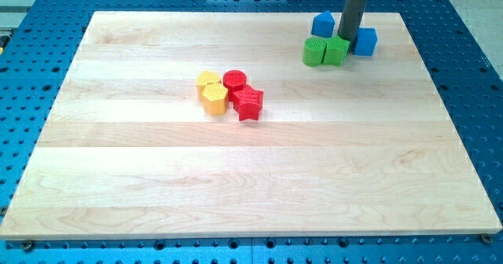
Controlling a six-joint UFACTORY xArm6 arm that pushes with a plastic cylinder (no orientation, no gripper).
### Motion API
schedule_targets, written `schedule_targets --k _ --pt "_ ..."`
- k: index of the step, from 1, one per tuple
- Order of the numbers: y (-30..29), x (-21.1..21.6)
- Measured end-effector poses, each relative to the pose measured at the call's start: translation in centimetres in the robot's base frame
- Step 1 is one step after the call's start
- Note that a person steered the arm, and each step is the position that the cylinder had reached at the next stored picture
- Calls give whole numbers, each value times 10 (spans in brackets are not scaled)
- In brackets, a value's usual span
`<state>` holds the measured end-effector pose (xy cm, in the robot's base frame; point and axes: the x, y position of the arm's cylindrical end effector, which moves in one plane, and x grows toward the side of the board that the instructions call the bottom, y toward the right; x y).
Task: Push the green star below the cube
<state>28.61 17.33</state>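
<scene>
Two green blocks sit side by side near the view's top right. The left one (315, 52) looks round, like a green cylinder. The right one (336, 50) looks like the green star. A blue cube (365, 41) lies just right of them. Another blue block (323, 23), its shape unclear, lies above them. My rod comes down from the view's top. My tip (346, 38) rests at the upper right edge of the green star, between it and the blue cube.
Left of the board's centre is a tight cluster: two yellow blocks (208, 81) (214, 99), a round red block (234, 79) and a red star (250, 103). The wooden board (251, 185) lies on a blue perforated table.
</scene>
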Motion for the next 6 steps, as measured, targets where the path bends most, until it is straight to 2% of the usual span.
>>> schedule_targets --k 1,2,3,4,5,6 --pt "0 -35" --pt "-16 -25" --pt "-40 20" --pt "-13 72" --pt "-33 67" --pt "-24 79"
